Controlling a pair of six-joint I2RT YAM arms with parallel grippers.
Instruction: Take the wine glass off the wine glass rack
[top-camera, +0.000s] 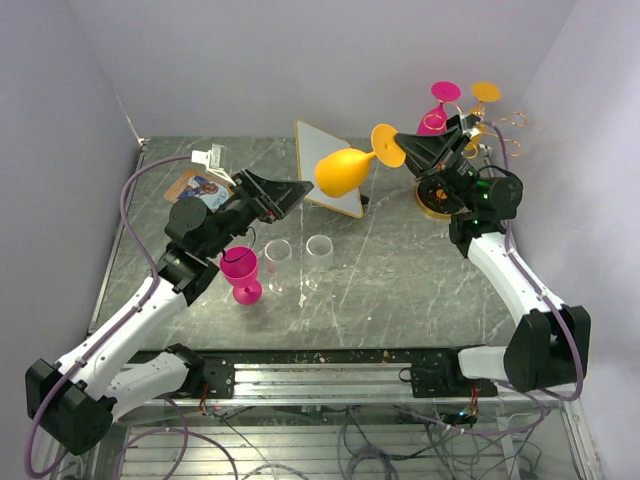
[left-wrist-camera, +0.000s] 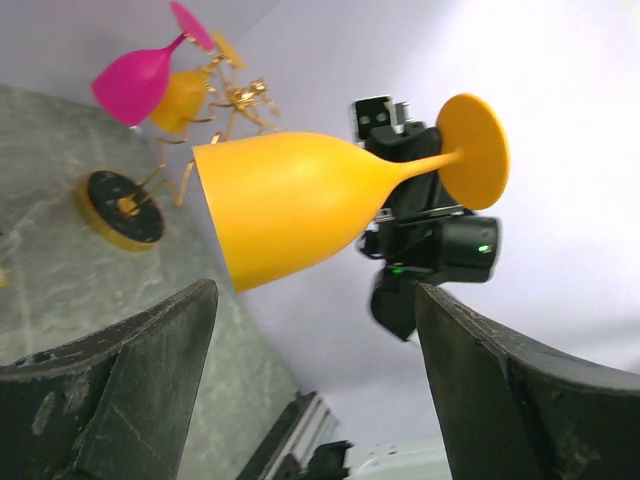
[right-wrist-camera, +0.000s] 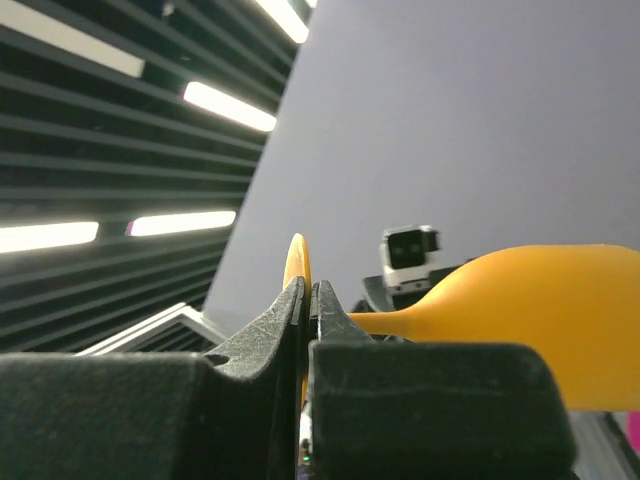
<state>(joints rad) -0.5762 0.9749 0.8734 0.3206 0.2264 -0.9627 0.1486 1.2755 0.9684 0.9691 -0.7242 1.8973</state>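
Observation:
My right gripper (top-camera: 403, 146) is shut on the round foot of an orange wine glass (top-camera: 345, 170) and holds it sideways in the air, away from the wine glass rack (top-camera: 478, 125). In the right wrist view the fingers pinch the foot (right-wrist-camera: 297, 270) and the bowl (right-wrist-camera: 545, 320) points right. The gold rack stands at the back right on its dark base (top-camera: 436, 200), with a pink glass (top-camera: 438, 105) and an orange glass (top-camera: 484, 97) hanging on it. My left gripper (top-camera: 296, 190) is open and empty just left of the held bowl (left-wrist-camera: 290, 205), not touching it.
A pink wine glass (top-camera: 240, 272) and two clear glasses (top-camera: 277, 256) (top-camera: 318, 250) stand on the grey table. A white board (top-camera: 322, 158) lies behind the held glass. A printed card (top-camera: 200, 188) lies at the back left. Walls close in left and right.

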